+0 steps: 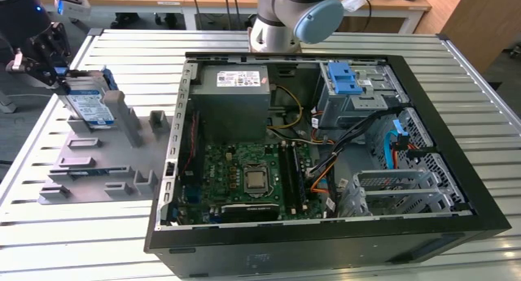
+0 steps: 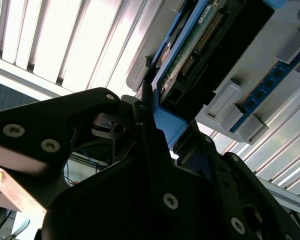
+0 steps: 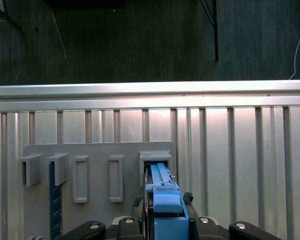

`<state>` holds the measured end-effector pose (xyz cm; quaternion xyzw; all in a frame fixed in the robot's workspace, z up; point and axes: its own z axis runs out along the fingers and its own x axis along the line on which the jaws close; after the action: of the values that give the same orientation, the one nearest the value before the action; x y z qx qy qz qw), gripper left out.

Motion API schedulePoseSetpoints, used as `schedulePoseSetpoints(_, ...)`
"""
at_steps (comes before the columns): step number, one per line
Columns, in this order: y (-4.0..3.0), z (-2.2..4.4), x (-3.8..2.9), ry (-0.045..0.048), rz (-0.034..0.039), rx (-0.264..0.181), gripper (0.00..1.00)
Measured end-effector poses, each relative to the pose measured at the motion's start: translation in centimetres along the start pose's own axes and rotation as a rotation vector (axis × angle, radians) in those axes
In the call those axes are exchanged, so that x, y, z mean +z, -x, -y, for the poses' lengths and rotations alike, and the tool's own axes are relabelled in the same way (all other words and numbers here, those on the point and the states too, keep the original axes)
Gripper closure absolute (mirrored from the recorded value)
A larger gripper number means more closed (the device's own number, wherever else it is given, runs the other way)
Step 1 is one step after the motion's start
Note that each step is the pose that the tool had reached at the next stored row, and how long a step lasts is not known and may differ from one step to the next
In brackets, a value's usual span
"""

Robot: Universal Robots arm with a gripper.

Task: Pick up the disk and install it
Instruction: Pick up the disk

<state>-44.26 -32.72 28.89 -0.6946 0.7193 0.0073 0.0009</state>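
**Pincer clamped on the disk at the grey rack**

In the exterior view, the gripper (image 1: pixel 62 80) stood at the exterior view's left, above the slatted table (image 1: pixel 82 244), with its jaws at the upper end of the disk (image 1: pixel 88 105). The disk stood on edge, tilted, in a slot of the grey rack (image 1: pixel 97 165). It was well apart from the open computer case (image 1: pixel 326 247) toward the exterior view's right.

In the second wrist view, the gripper (image 2: pixel 167 120) had its 2 fingers (image 2: pixel 144 112) pressed against the blue carrier frame of the disk (image 2: pixel 187 55), 1 on each side. The disk's circuit-board face showed.

In the first wrist view, the gripper (image 3: pixel 166 197) was closed to a narrow gap on the blue frame of the disk (image 3: pixel 162 182). The disk's far end sat in a slot of the grey rack (image 3: pixel 100 150).
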Motion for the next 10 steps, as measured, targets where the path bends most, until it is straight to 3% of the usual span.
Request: schedulePoseSetpoints(10, 0.00, 0.00, 0.00, 0.0000, -0.0002, 0.000, 0.60)
